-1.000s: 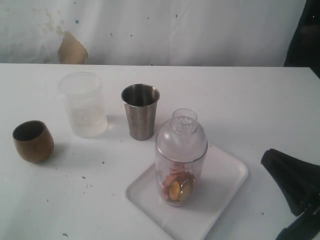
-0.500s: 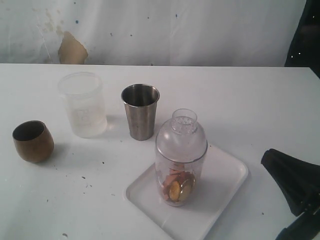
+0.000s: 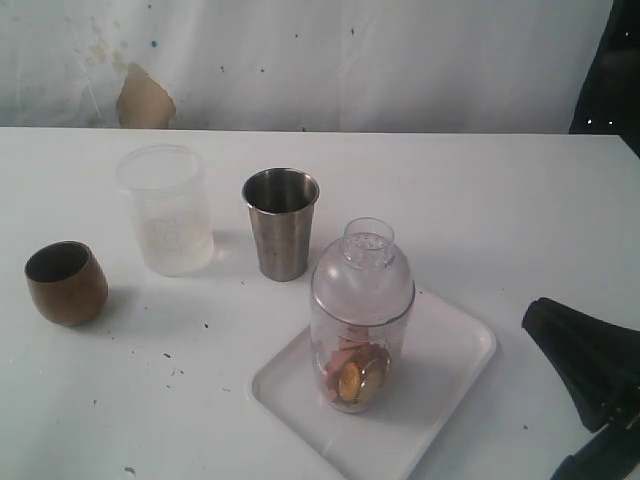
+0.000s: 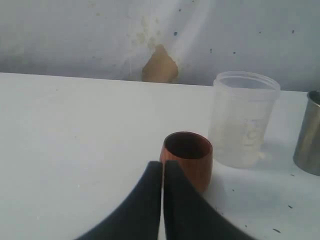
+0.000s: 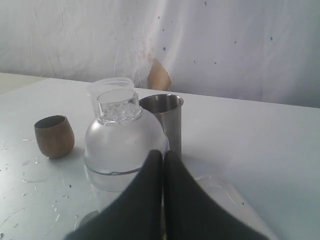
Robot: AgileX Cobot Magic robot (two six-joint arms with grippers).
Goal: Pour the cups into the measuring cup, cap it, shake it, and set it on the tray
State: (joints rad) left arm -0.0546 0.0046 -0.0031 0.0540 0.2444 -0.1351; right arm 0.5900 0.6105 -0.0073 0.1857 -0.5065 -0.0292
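One capped measuring cup (image 3: 362,320) inside tray (image 3: 452,352) rim

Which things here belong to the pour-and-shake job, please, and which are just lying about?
Job: brown cup, frosted cup, steel cup, capped measuring cup, tray.
Lying about: only dark specks on the table and a brown patch on the backdrop.

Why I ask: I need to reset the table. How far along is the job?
Looks finished. The capped measuring cup stands on the tray with orange pieces inside. The brown cup, frosted cup and steel cup stand upright. The left gripper and right gripper are shut, holding nothing. Nothing seems left.
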